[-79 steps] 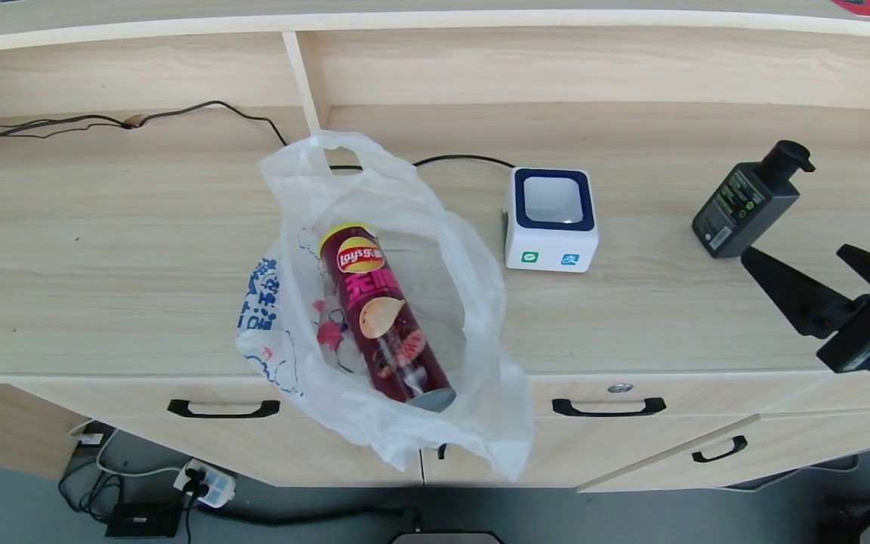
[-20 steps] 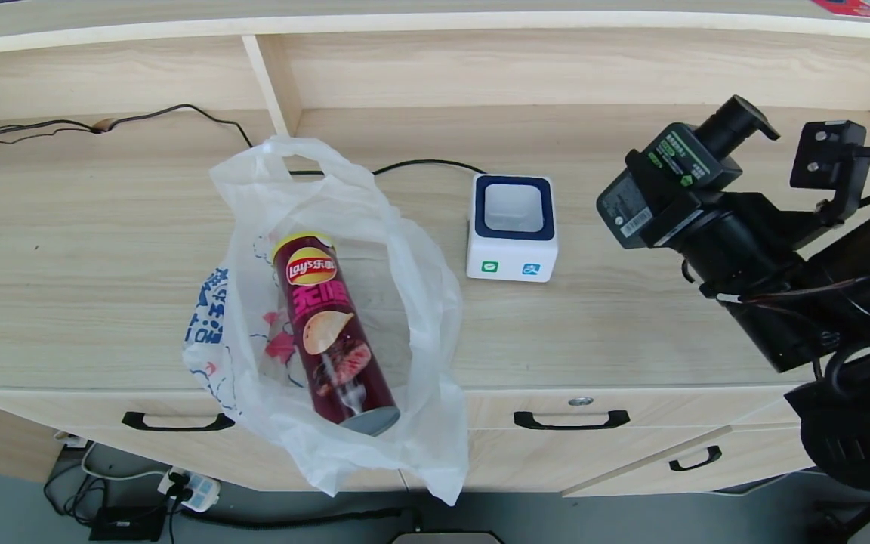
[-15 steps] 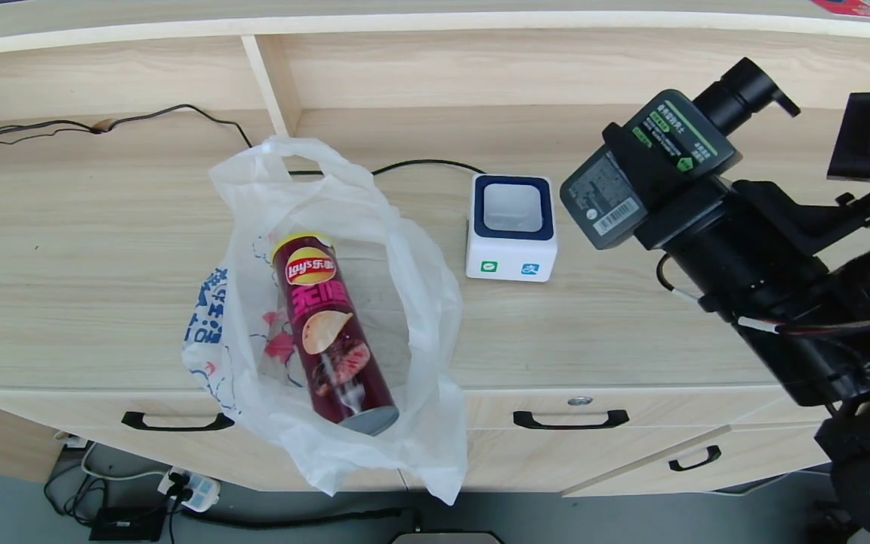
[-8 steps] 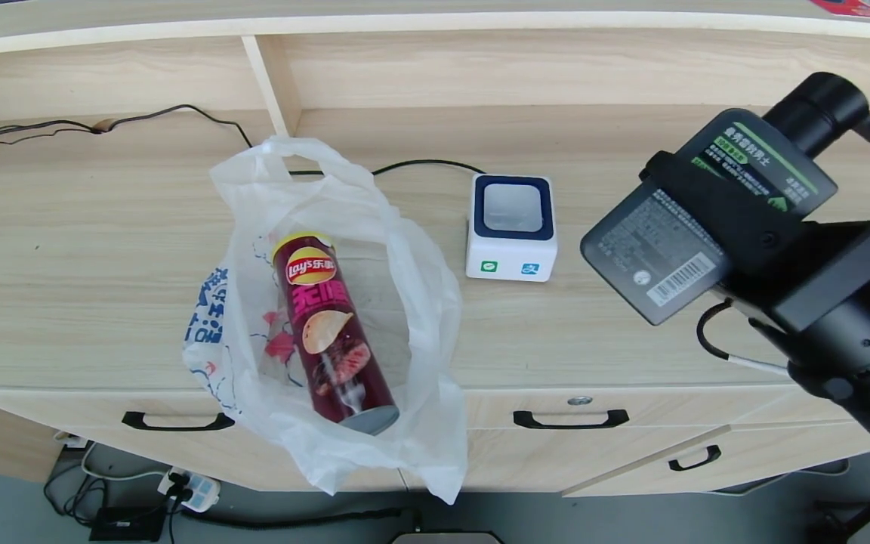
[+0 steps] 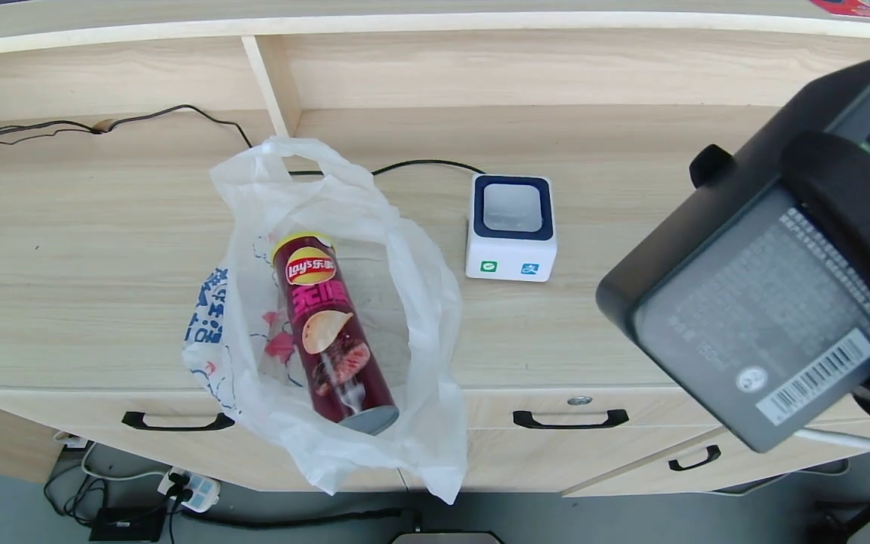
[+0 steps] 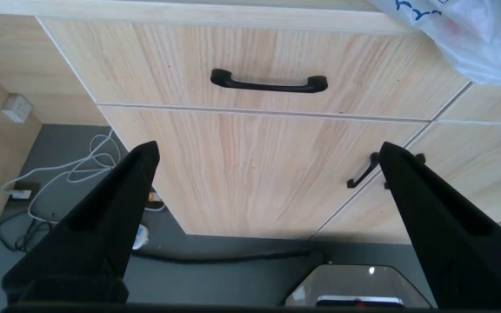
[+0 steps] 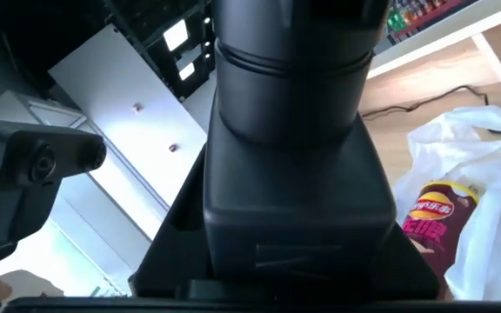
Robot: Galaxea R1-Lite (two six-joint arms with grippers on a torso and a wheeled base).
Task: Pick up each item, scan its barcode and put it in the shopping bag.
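Note:
A dark pump bottle (image 5: pixel 767 302) hangs high at the right, close to the head camera, its barcode (image 5: pixel 819 378) facing the camera. My right gripper (image 5: pixel 846 196) is shut on it, one finger lying across its label. In the right wrist view the bottle (image 7: pixel 294 200) stands in the foreground. The white shopping bag (image 5: pixel 405 249) lies open on the counter with a red chips can (image 5: pixel 329 325) in it. A white scanner (image 5: pixel 511 227) sits to the bag's right. My left gripper (image 6: pixel 268 235) is open, low in front of the drawers.
The wooden counter (image 5: pixel 87 264) has a raised back shelf with a divider (image 5: pixel 273 83). Black cables (image 5: pixel 140 119) run along its back. Drawers with black handles (image 5: pixel 571 418) lie below the front edge, and a power strip (image 5: pixel 195 487) lies on the floor.
My right gripper took the bottle off the counter's right side and carried it up toward the head camera, label and barcode turned to it. The head view shifted earlier; bag and scanner stayed.

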